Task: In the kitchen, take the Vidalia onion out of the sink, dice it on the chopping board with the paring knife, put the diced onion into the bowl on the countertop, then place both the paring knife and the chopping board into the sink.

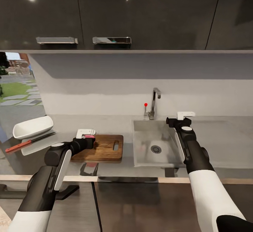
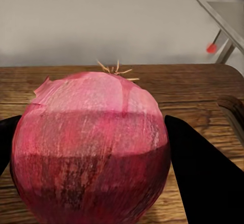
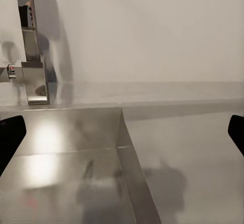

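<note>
My left gripper [image 1: 88, 135] is shut on the Vidalia onion [image 2: 91, 147], a pinkish-red ball held between both black fingers [image 2: 203, 178]. It hangs over the left end of the brown chopping board [image 1: 103, 147]; I cannot tell whether the onion touches the wood. The steel sink [image 1: 154, 144] lies right of the board with its basin bare. My right gripper [image 1: 185, 116] stands open above the sink's right rim, its fingertips [image 3: 10, 137] wide apart. The white bowl [image 1: 33, 126] sits at the countertop's [image 1: 225, 137] far left. The red-handled paring knife [image 1: 28, 142] lies just in front of the bowl.
A chrome tap [image 1: 154, 102] with a red knob [image 1: 145, 104] stands behind the sink. Dark wall cabinets [image 1: 105, 14] hang overhead. Past the counter's left end is an opening to a garden [image 1: 17, 91]. Grey worktop stretches right of the sink.
</note>
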`<state>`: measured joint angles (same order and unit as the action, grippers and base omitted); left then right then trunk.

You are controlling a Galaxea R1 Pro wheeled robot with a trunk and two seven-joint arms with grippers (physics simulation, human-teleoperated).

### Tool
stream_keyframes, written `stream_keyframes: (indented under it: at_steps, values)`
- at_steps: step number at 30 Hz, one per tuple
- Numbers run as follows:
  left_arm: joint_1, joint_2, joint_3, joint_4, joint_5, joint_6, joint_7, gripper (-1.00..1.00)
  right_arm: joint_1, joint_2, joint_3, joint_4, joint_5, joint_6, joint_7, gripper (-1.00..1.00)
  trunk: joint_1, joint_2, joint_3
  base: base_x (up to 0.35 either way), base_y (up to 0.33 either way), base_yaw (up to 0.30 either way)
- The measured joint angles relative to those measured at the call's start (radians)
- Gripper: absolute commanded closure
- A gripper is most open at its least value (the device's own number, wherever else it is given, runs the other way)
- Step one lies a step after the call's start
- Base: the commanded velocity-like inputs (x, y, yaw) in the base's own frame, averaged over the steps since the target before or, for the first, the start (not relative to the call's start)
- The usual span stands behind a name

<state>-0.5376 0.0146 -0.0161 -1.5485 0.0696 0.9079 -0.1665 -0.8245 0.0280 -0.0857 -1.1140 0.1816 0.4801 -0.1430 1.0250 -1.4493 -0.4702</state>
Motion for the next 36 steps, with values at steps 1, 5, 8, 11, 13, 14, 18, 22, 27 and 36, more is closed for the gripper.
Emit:
stream_keyframes:
  at_steps: [1, 5, 8, 11, 13, 14, 18, 22, 27, 36]
  values:
    - [0.0, 0.0, 0.0, 0.0, 0.0, 0.0, 0.0, 1.0, 0.0, 0.0, 0.0, 0.0, 0.0, 0.0, 0.0, -1.0, 0.0, 0.0, -0.001, 0.0, 0.0, 0.0]
    - [0.0, 0.0, 0.0, 0.0, 0.0, 0.0, 0.0, 1.0, 0.0, 0.0, 0.0, 0.0, 0.0, 0.0, 0.0, -1.0, 0.0, 0.0, -0.005, 0.0, 0.0, 0.0]
    - [0.0, 0.0, 0.0, 0.001, 0.0, 0.0, 0.0, 1.0, 0.0, 0.0, 0.0, 0.0, 0.0, 0.0, 0.0, -1.0, 0.0, 0.0, -0.008, 0.0, 0.0, 0.0]
    - [0.0, 0.0, 0.0, 0.001, -0.001, 0.0, 0.001, 1.0, 0.0, 0.0, 0.001, 0.0, 0.0, 0.0, 0.0, -1.0, 0.0, 0.0, -0.01, 0.0, 0.0, 0.0]
    - [0.0, 0.0, 0.0, 0.001, -0.001, 0.0, 0.0, 1.0, 0.0, 0.0, 0.001, 0.0, 0.0, 0.0, 0.0, -1.0, 0.0, 0.0, -0.01, 0.0, 0.0, 0.0]
    - [0.0, 0.0, 0.0, 0.001, -0.001, 0.0, 0.0, 1.0, 0.0, 0.0, 0.001, 0.0, 0.0, 0.0, 0.0, -1.0, 0.0, 0.0, -0.01, 0.0, 0.0, 0.0]
    - [0.0, 0.0, 0.0, 0.001, -0.001, 0.0, 0.001, 1.0, 0.0, 0.001, 0.001, 0.0, 0.001, 0.0, 0.0, -1.0, 0.0, 0.0, -0.011, 0.0, 0.0, 0.0]
    - [0.0, 0.0, 0.0, 0.001, -0.001, 0.0, 0.001, 1.0, 0.0, 0.0, 0.0, -0.001, 0.002, 0.0, 0.001, -1.0, 0.0, 0.0, -0.011, 0.0, 0.0, 0.0]
    - [0.0, 0.0, 0.0, 0.002, -0.001, 0.0, 0.001, 1.0, 0.0, 0.0, 0.0, -0.002, 0.002, 0.0, 0.0, -1.0, 0.0, 0.0, -0.011, 0.0, 0.0, 0.0]
    - [0.0, 0.0, -0.002, 0.002, -0.001, 0.0, 0.001, 1.0, 0.0, 0.0, 0.0, -0.002, 0.002, 0.0, -0.001, -1.0, 0.0, 0.0, -0.011, 0.0, 0.0, 0.0]
